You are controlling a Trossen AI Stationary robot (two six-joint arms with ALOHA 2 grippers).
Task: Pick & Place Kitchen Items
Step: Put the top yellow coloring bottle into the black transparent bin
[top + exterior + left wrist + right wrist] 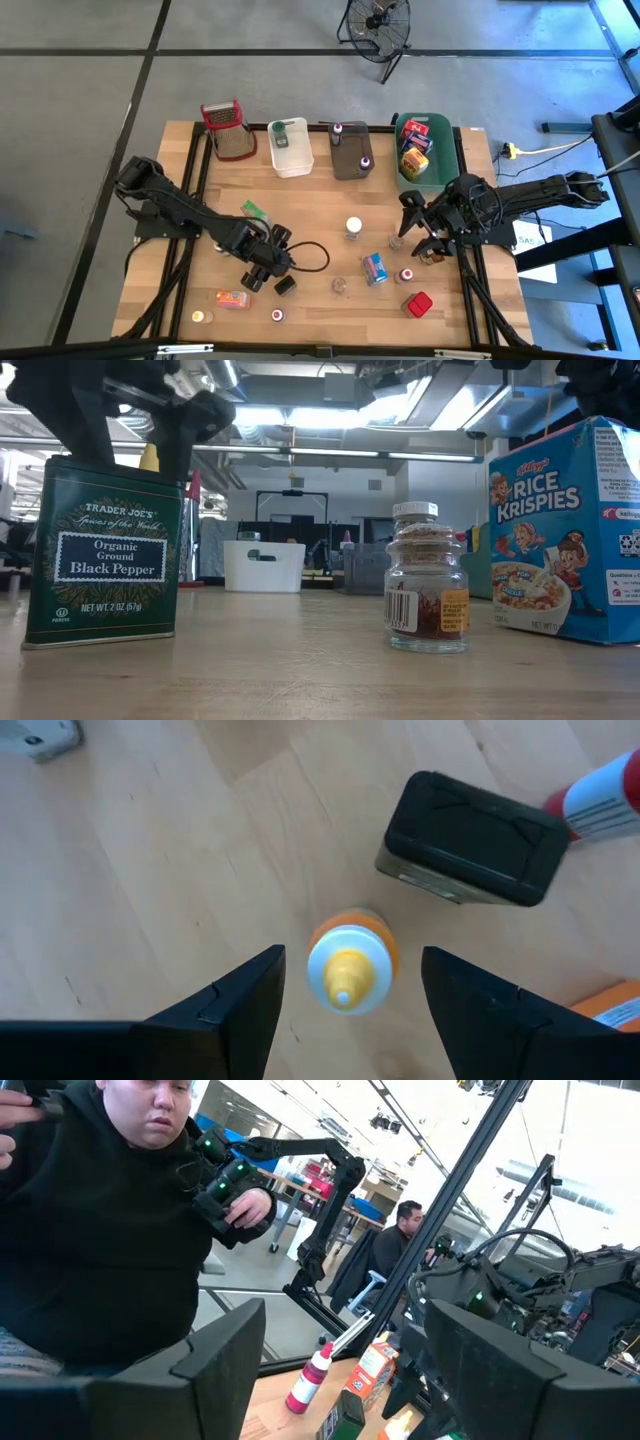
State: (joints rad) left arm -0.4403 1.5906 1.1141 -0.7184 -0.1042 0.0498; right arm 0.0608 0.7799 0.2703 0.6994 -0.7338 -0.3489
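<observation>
Below the left gripper (345,1010), jaws spread, orange bottle (352,963) upright, nozzle up, right jaws spread, seemingly empty.

On the worktop (320,230) stand 3 tubs: 1 white (291,148), 1 grey (351,150), 1 green (424,150); 1 red-topped grater (228,129); 2 arms, each with 1 gripper; roughly 12 small kitchen items lie loose, several more inside the tubs

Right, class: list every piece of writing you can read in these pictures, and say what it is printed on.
"TRADER JOE'S", "Organic Ground Black Pepper", "NET WT. 2 OZ (57g)": dark green tin.
"Kellogg's RICE KRISPIES": blue cereal box.
Label on the spice jar: too small to read.
Print on the items seen from above: too small to read.
</observation>
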